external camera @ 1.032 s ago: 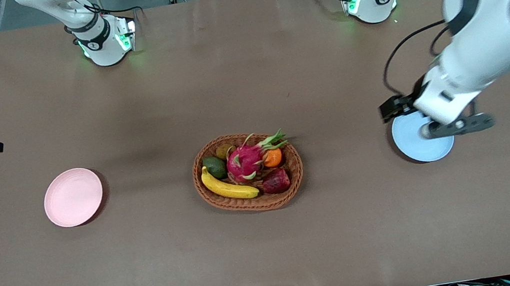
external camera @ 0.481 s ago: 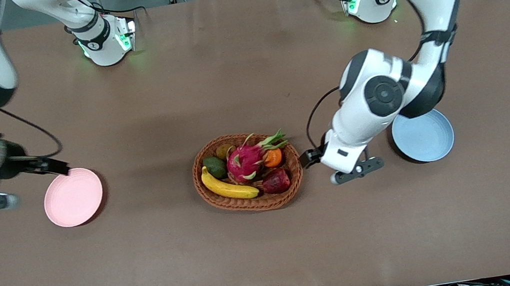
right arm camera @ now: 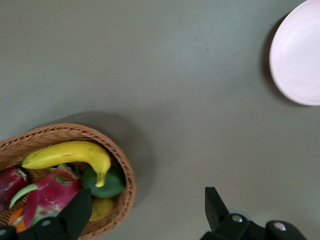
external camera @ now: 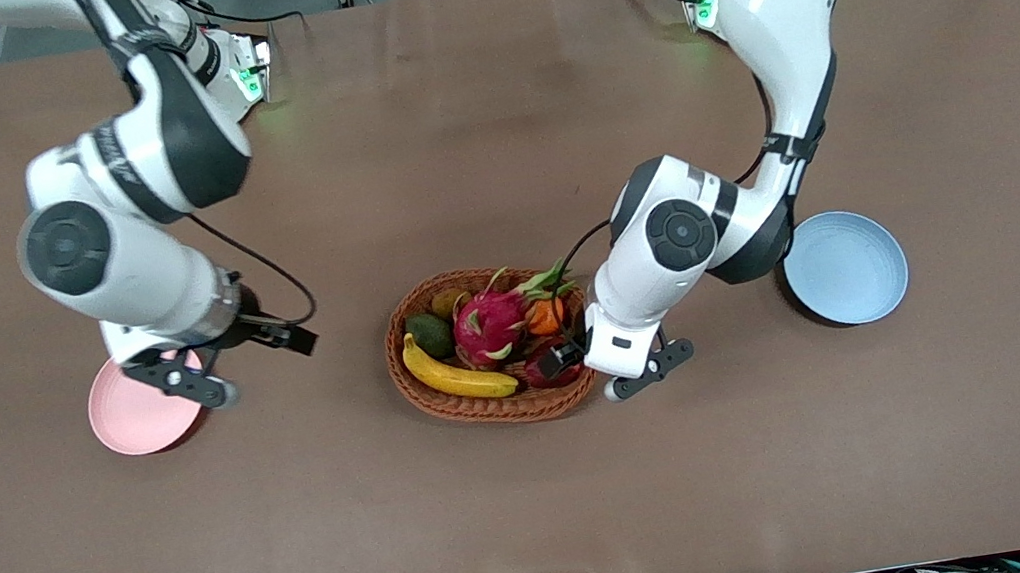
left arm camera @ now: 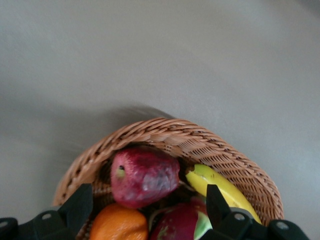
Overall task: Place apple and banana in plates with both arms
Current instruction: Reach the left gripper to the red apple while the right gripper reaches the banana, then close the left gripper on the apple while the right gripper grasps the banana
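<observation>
The dark red apple [external camera: 543, 370] and the yellow banana [external camera: 458, 375] lie in the brown woven basket [external camera: 488, 409] at mid-table. My left gripper [external camera: 567, 354] is open and empty, still well above the apple [left arm camera: 144, 175], with its fingers [left arm camera: 82, 205] not yet around it; the banana [left arm camera: 220, 185] lies beside. My right gripper [external camera: 280, 337] is open and empty over bare table between the pink plate [external camera: 131, 424] and the basket. The right wrist view shows the banana [right arm camera: 70, 154] and the pink plate [right arm camera: 300, 55]. The blue plate [external camera: 846, 267] sits empty toward the left arm's end.
The basket also holds a pink dragon fruit [external camera: 490, 322], an orange [external camera: 545, 317], a green avocado [external camera: 429, 335] and a small yellowish fruit [external camera: 450, 303]. The right arm's wrist hangs over part of the pink plate.
Both arms have swung in toward the basket. The left gripper went from beside the blue plate to over the apple. The right gripper crossed the pink plate toward the basket.
</observation>
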`<state>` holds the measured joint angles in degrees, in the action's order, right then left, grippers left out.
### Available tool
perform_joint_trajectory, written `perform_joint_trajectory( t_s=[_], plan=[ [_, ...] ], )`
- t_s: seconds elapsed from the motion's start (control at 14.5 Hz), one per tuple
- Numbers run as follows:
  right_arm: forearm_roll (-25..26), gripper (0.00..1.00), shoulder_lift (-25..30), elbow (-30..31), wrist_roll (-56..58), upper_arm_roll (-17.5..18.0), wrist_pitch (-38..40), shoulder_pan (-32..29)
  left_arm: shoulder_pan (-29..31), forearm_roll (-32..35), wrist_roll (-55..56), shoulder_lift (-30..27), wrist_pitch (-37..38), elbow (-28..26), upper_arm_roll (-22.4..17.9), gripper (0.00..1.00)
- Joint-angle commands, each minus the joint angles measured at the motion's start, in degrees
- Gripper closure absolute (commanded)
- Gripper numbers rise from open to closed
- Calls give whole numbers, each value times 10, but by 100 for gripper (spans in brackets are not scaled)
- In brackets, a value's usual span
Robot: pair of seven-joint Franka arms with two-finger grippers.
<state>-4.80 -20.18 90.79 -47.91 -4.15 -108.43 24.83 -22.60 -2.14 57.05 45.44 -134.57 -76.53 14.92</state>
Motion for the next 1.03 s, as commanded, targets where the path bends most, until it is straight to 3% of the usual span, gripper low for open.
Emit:
perform_joint_trajectory(
  t_s=[0.0,0.21,0.76,0.96],
  plan=[
    [-9,0,-28,4,-52,-5,-21,35,-15,-1,23,33,-10,23,-7,0],
    [-37,0,-63,23,-86,-6,-85,72,-42,-4,44,47,-10,23,-34,0],
    [-37,0,-125,40,-95,-7,-179,84,-48,-5,57,68,-35,23,-35,0],
    [-37,14,-136,44,-96,-7,-196,92,-54,-6,57,75,-50,23,-35,0]
  ],
)
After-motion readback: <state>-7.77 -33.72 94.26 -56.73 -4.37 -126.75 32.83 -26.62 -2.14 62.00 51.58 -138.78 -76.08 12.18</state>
